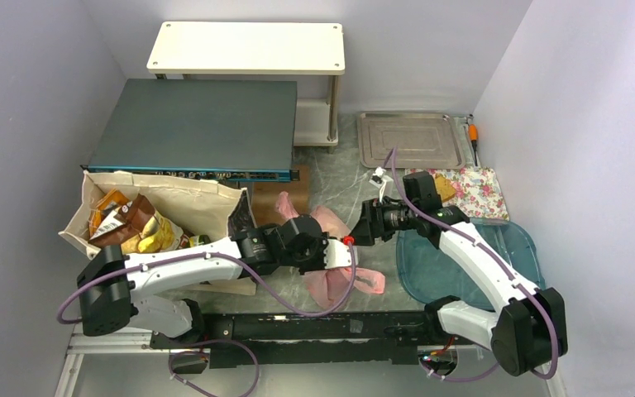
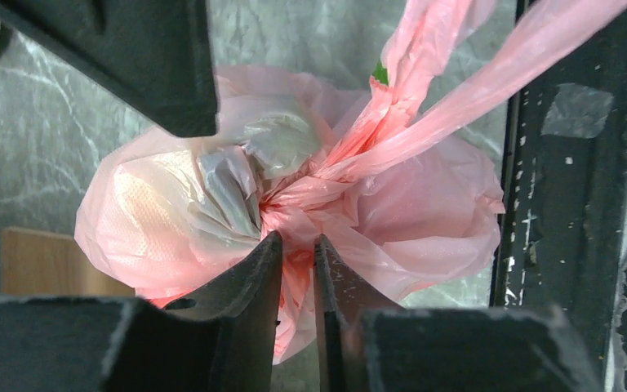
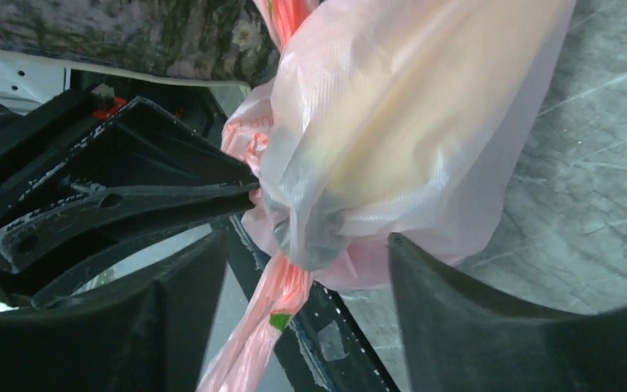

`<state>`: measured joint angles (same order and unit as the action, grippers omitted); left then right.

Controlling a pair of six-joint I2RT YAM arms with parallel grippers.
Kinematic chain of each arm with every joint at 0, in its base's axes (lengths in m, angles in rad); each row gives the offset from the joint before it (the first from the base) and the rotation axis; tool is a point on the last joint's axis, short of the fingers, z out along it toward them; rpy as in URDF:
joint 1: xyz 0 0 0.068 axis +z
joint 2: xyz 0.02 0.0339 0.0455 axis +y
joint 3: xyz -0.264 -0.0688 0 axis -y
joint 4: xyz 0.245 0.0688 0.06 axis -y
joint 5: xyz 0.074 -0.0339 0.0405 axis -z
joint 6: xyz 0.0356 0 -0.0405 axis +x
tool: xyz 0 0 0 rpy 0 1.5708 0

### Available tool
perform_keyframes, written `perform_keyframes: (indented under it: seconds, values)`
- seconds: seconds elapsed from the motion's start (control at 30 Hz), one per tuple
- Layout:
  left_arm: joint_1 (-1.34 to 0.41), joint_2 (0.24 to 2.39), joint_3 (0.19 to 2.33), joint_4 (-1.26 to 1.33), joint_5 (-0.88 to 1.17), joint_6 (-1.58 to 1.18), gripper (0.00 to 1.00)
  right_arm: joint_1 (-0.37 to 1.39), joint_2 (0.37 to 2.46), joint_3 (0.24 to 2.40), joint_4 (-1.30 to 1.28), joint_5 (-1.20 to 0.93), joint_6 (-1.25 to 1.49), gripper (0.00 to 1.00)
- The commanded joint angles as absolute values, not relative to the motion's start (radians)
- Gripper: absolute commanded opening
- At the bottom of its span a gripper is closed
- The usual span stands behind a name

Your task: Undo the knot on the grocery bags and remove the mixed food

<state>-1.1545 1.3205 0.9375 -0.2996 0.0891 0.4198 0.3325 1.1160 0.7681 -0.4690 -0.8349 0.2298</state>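
Observation:
The pink plastic bag [image 1: 328,220] lies on the table in front of the arms, tied shut. In the left wrist view its twisted knot [image 2: 294,200] sits at the middle of the bag [image 2: 163,212], and the handle ends [image 2: 473,77] stretch up and to the right. My left gripper [image 2: 298,249] is shut, pinching pink plastic just below the knot; it also shows in the top view [image 1: 341,251]. My right gripper [image 3: 306,245] is open, its jaws on either side of the bag's tied neck [image 3: 314,237], and it shows in the top view [image 1: 364,229]. The beige tote [image 1: 190,198] stands at left with chip bags [image 1: 128,222] inside.
A dark flat box [image 1: 198,124] and a white shelf [image 1: 248,45] stand at the back. A metal tray [image 1: 413,139], a floral cloth [image 1: 484,194] with a bread slice [image 1: 445,187] and a blue plate [image 1: 479,248] lie at right. A wooden block [image 1: 279,198] sits behind the bag.

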Motion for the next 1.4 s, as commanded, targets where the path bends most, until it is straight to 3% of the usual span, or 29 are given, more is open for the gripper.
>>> perform_keyframes:
  seconds: [0.0, 0.17, 0.33, 0.4, 0.47, 0.57, 0.7, 0.93, 1.03, 1.2, 1.23, 1.37]
  values:
    - [-1.156, 1.293, 0.923, -0.239, 0.011, 0.410, 0.25, 0.369, 1.095, 0.737, -0.390, -0.811, 0.230, 0.80]
    - [-1.155, 1.280, 0.912, -0.202, 0.025, 0.429, 0.25, 0.437, 1.144, 0.737, -0.364, -0.768, 0.191, 0.89]
    - [-1.155, 1.242, 0.888, -0.171, 0.083, 0.453, 0.25, 0.461, 1.205, 0.747, -0.294, -0.720, 0.196, 0.84]
    - [-1.155, 1.237, 0.885, -0.178, 0.084, 0.460, 0.23, 0.467, 1.224, 0.750, -0.254, -0.713, 0.205, 0.73]
    - [-1.153, 1.232, 0.886, -0.189, 0.064, 0.460, 0.23, 0.469, 1.244, 0.757, -0.248, -0.718, 0.202, 0.40]
    - [-1.135, 1.219, 0.901, -0.232, 0.053, 0.434, 0.46, 0.469, 1.236, 0.772, -0.268, -0.730, 0.200, 0.03]
    - [-1.132, 1.229, 0.925, -0.278, -0.012, 0.377, 0.71, 0.469, 1.168, 0.759, -0.251, -0.724, 0.248, 0.00]
    - [-1.140, 1.322, 0.954, -0.243, -0.058, 0.325, 0.74, 0.465, 1.141, 0.754, -0.238, -0.747, 0.353, 0.00]
    - [-1.145, 1.376, 0.974, -0.222, -0.082, 0.310, 0.65, 0.464, 1.143, 0.756, -0.227, -0.767, 0.384, 0.00]
    - [-1.144, 1.366, 0.980, -0.240, -0.058, 0.329, 0.07, 0.417, 1.139, 0.784, -0.309, -0.676, 0.350, 0.00]
    - [-1.144, 1.347, 0.966, -0.243, -0.030, 0.347, 0.00, 0.396, 1.135, 0.786, -0.326, -0.636, 0.341, 0.00]
    - [-1.144, 1.245, 0.893, -0.251, 0.092, 0.422, 0.00, 0.322, 1.100, 0.777, -0.354, -0.473, 0.290, 0.00]
